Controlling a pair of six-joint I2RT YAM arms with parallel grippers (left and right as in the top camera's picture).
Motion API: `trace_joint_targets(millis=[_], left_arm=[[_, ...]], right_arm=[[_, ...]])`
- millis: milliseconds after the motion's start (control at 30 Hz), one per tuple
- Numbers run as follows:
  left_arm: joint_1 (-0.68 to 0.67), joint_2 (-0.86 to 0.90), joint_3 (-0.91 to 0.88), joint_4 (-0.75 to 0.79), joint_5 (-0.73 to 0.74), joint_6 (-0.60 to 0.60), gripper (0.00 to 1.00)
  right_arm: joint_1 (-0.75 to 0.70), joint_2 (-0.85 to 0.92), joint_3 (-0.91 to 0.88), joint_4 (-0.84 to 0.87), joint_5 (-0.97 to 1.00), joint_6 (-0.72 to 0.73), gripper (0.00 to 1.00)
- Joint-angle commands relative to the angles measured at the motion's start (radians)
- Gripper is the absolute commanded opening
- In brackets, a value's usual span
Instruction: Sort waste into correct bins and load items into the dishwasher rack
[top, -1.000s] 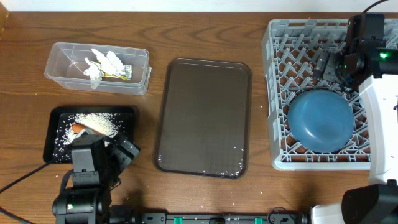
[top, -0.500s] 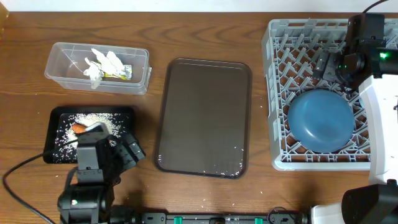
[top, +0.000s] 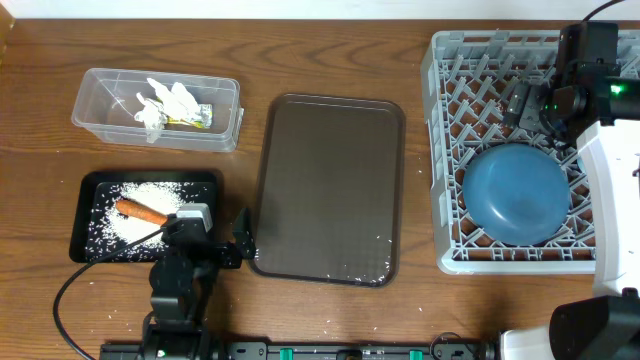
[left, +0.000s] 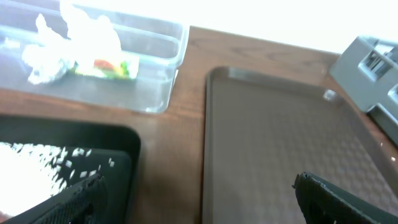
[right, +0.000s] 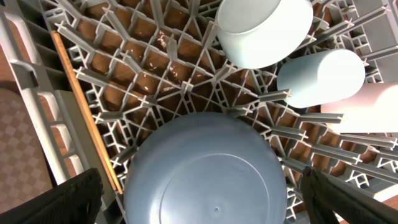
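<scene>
The left gripper (top: 222, 228) is seen wide open and empty at 7 o'clock of the brown serving tray (top: 325, 190), just beside the black tray (top: 85, 215), in which rice (top: 150, 195) and a carrot (top: 140, 211) are held. At 10 o'clock the clear box (top: 225, 115) is found, with crumpled paper (top: 165, 103) and a yellow-green wrapper (top: 195, 117) inside; the wrapper's print is too blurred to be read. At 3 o'clock the rack (top: 440, 150) is set, and in it are seen the blue plate (top: 515, 195), a light blue bowl (right: 264, 28), two cups (right: 320, 78) and a chopstick (right: 84, 112). The right gripper (top: 525, 100) is held wide open and empty over the rack, at 12 o'clock of the plate
</scene>
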Motion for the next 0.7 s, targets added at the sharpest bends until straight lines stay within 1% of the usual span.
trace_joint_targets(millis=[0, 100, 267, 367, 500, 667], left_arm=[[-0.004, -0.025, -0.039, 0.064, 0.013, 0.029, 0.98], [-0.004, -0.047, -0.061, 0.102, 0.010, 0.031, 0.98], [-0.004, -0.106, -0.077, 0.106, 0.010, 0.077, 0.98], [-0.004, -0.148, -0.086, 0.106, 0.010, 0.084, 0.98], [-0.004, -0.236, -0.114, 0.097, 0.007, 0.179, 0.98], [0.013, -0.245, -0.113, 0.098, -0.073, 0.195, 0.98]], right_arm=[[-0.001, 0.002, -0.002, 0.000, 0.016, -0.013, 0.99], [-0.001, 0.002, -0.002, 0.000, 0.016, -0.013, 0.99], [-0.001, 0.002, -0.002, 0.000, 0.016, -0.013, 0.99], [-0.001, 0.002, -0.002, 0.000, 0.016, -0.013, 0.99], [-0.001, 0.002, -0.002, 0.000, 0.016, -0.013, 0.99], [-0.001, 0.002, -0.002, 0.000, 0.016, -0.013, 0.99]])
